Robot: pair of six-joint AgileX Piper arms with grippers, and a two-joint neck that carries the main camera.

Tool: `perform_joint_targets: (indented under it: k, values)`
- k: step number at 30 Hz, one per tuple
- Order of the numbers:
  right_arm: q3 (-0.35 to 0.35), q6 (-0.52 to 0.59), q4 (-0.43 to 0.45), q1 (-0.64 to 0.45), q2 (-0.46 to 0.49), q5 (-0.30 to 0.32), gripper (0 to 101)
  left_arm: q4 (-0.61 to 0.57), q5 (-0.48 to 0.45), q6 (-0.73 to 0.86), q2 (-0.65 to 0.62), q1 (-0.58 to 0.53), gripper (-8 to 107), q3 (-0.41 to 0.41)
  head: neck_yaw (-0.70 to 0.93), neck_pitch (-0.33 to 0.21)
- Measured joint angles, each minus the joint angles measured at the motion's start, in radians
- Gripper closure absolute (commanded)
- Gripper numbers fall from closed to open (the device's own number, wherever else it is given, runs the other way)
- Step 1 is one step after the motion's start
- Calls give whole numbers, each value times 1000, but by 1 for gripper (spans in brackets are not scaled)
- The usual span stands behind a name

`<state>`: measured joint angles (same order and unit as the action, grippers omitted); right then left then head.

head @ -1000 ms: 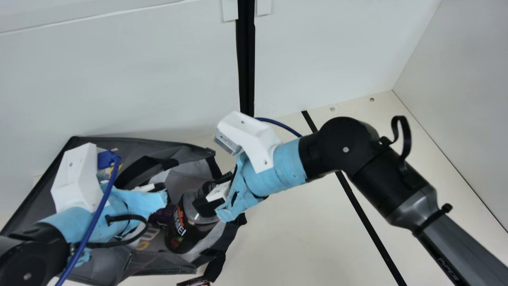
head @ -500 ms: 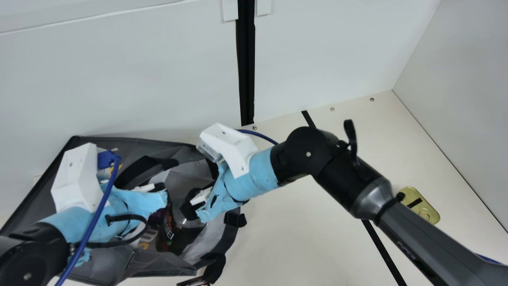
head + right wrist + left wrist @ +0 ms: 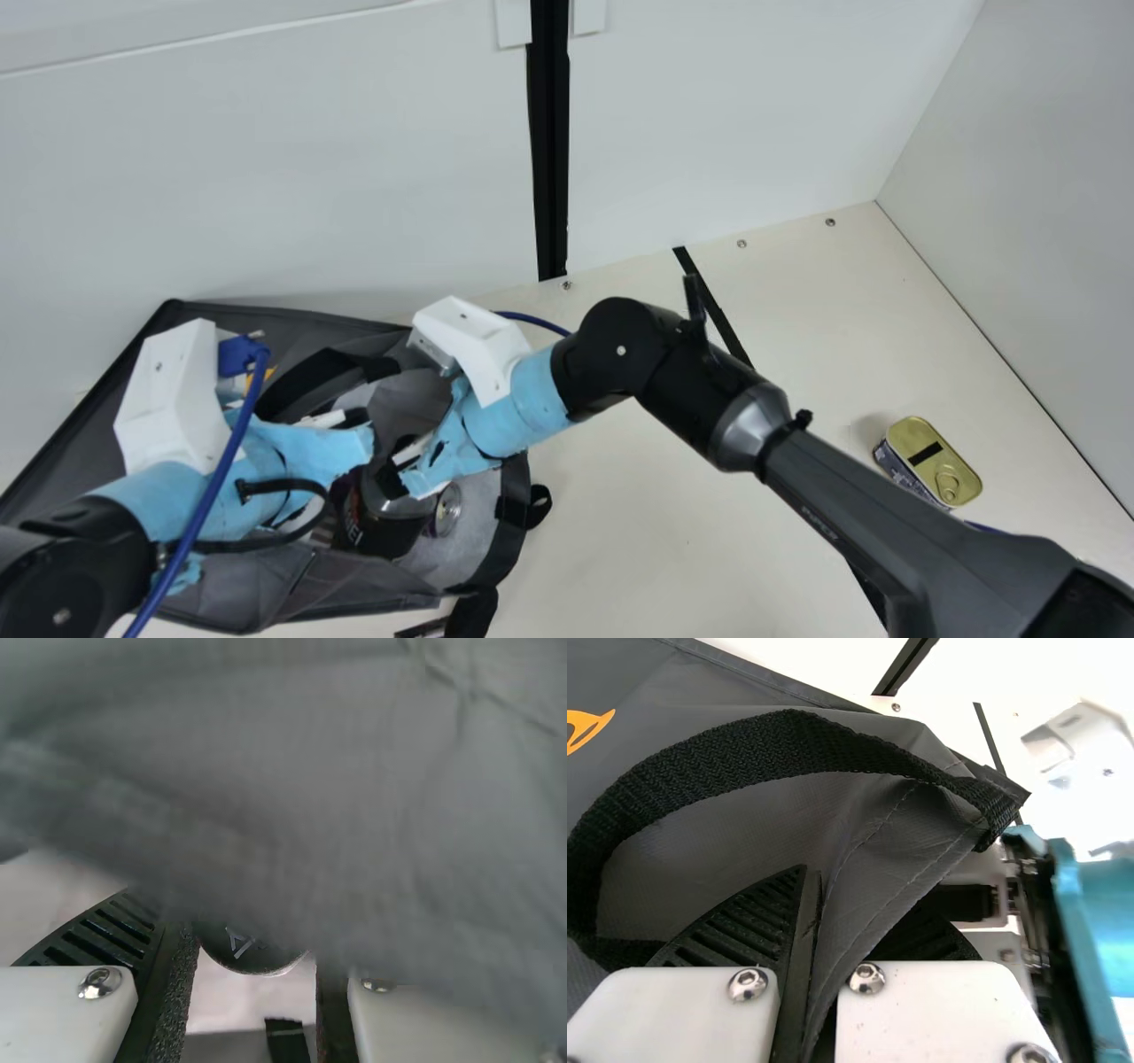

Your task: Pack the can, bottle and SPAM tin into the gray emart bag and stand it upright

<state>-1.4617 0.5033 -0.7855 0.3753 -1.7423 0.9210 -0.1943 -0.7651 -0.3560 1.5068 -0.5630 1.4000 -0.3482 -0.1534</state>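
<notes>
Clamped in the right pincer point(image 3: 390, 479), the bottle point(image 3: 376, 529) is packed into the bag point(image 3: 354, 578), pinched by the left pincer point(image 3: 852, 904). Deeper seating toward nine o'clock appears needed before release.

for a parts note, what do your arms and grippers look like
My left arm and right arm are black, the right with gray parts and pale lettering. Each has light blue wrap, a white block and a blue cable. My left gripper and right gripper have black ribbed fingers and white plates with silver screws.

One bag point(image 3: 239, 598), one bottle point(image 3: 381, 527) and one can point(image 3: 446, 511) at lower left; one tin point(image 3: 930, 456) at lower right.
</notes>
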Motion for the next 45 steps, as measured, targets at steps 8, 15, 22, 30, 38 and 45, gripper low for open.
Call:
perform_joint_targets:
  k: [8,15,22,30,38,45]
  values:
    - [-38,-19,2,10,-39,-4,101,0,0,0,0,0,107,0,0,0]
    - [-46,-25,8,9,-45,-3,77,0,0,0,0,0,107,0,2,0]
    - [-51,-28,16,7,-45,-3,54,0,0,0,0,0,107,0,0,0]
    - [-53,-36,21,10,-34,1,27,0,0,0,0,0,107,0,2,0]
    - [-47,-42,33,13,-17,5,6,0,0,0,0,0,107,0,0,0]
    - [-31,-42,41,11,12,12,6,0,0,0,0,0,107,0,2,0]
